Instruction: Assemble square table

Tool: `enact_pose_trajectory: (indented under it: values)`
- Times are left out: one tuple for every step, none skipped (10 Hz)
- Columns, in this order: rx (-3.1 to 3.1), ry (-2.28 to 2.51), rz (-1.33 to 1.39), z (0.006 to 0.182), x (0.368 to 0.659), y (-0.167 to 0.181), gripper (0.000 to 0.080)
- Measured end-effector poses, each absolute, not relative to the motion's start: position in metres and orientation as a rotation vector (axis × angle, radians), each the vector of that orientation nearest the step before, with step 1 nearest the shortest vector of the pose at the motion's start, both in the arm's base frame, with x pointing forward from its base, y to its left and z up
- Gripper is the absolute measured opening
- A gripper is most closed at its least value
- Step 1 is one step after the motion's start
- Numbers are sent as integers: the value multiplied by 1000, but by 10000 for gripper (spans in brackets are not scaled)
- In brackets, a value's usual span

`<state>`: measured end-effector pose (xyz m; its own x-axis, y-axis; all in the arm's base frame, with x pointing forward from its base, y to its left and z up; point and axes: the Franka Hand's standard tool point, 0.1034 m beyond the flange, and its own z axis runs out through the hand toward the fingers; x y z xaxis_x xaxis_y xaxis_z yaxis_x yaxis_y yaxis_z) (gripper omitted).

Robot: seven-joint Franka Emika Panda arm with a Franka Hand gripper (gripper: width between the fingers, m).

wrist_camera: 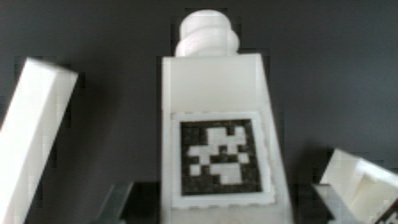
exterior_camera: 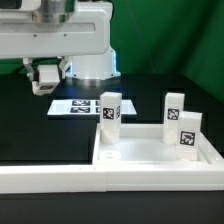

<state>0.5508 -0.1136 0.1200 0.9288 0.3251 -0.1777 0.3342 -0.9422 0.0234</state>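
Gripping one leg, the gripper hangs apart from the one top, at which three legs stand.

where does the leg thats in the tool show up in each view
Exterior view: the held leg is in the upper left of the picture, near the marker board, visible between the fingers.
Wrist view: the same leg fills the centre, tag facing the camera.
Shared landmark: the tool gripping it, seen at the leg's lower end in the wrist view.
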Motion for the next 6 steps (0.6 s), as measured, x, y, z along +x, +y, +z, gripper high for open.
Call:
enact_pose_trajectory:
  values:
    - [3044,495,-203,120,554,-113,290]
    - [3087,412,-146,123,563,-102,290]
    - [3134,327,-81,133,587,-88,290]
    - [3178,199,-30,142,616,-72,290]
    - [3197,101,93,153,642,-62,290]
    - [3189,-36,245,171,668,-43,290]
